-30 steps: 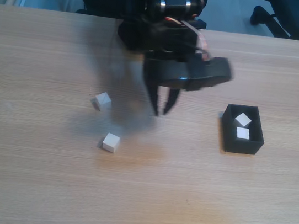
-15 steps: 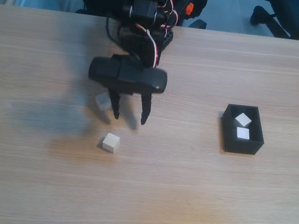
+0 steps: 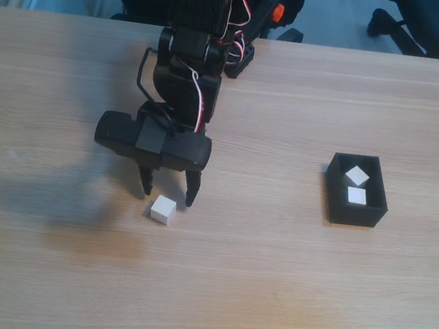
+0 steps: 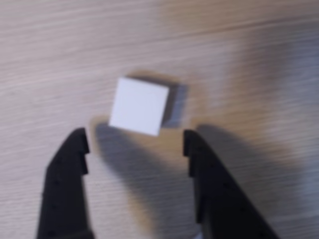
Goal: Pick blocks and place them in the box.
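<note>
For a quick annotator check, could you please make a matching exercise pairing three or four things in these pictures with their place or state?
Things:
1. gripper
2. block on the table
3. box
4. two blocks by the right edge

Places or states:
A. lying inside the box
B. open, fingers spread, just above a block
C. black, open-topped, at the right of the fixed view
D. alone on bare wood, just ahead of the fingertips in the wrist view

Pairs: 1-B, 2-D, 3-C, 4-A
</note>
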You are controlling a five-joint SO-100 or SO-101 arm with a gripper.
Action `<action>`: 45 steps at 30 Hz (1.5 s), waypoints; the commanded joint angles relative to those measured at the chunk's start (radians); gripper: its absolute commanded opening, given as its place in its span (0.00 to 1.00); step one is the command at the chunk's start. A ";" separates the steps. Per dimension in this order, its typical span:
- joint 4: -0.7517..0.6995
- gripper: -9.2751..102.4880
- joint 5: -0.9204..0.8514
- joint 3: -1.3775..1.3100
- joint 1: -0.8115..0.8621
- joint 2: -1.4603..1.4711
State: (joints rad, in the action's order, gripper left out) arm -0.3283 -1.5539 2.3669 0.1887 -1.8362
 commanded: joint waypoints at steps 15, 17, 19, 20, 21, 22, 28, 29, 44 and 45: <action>0.043 0.16 -0.002 -0.156 0.017 0.130; 0.040 0.09 0.002 -0.158 0.017 0.130; 0.034 0.08 0.000 -0.155 0.017 0.124; 0.026 0.08 -0.002 -0.150 0.015 0.117; 0.015 0.08 0.000 -0.146 0.012 0.106; 0.000 0.08 0.003 -0.143 0.008 0.089; -0.155 0.08 0.040 -0.078 -0.103 -0.149; -0.179 0.08 0.054 -0.063 -0.141 -0.202; -0.311 0.08 0.259 -0.106 -0.876 -0.423; -0.311 0.08 0.268 -0.123 -0.897 -0.402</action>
State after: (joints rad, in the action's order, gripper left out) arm -0.6596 -1.3039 2.3209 -0.6458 -2.2565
